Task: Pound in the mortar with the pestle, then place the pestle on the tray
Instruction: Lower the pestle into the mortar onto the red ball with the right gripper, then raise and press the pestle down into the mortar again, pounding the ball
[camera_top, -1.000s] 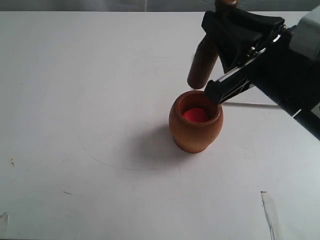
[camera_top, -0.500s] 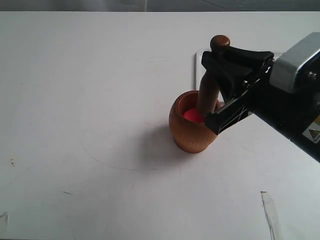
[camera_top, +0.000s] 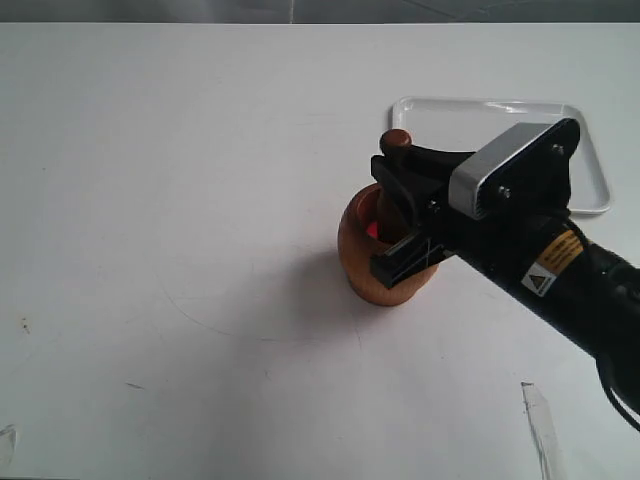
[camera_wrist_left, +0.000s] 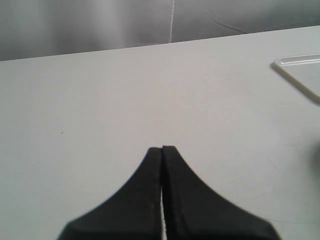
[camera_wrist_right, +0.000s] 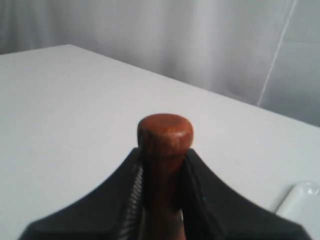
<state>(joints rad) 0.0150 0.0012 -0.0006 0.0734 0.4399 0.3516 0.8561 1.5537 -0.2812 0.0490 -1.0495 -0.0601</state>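
Note:
The brown wooden mortar stands mid-table, a bit of red showing inside it. My right gripper is shut on the dark-brown pestle, holding it upright with its thick end down inside the mortar; only the knob and upper shaft show. In the right wrist view the pestle stands clamped between the two black fingers of the right gripper. The white tray lies behind the right arm, partly covered by it. My left gripper is shut and holds nothing, above bare table; a tray corner shows at the picture's edge.
The tabletop is white, with a faint pencil arc in front of the mortar. A strip of clear tape lies near the front right, and a small scuff marks the far left edge.
My right gripper has come down and toward the left with the pestle, driving its thick end from above the mortar into the cup. The tray behind is now partly uncovered.

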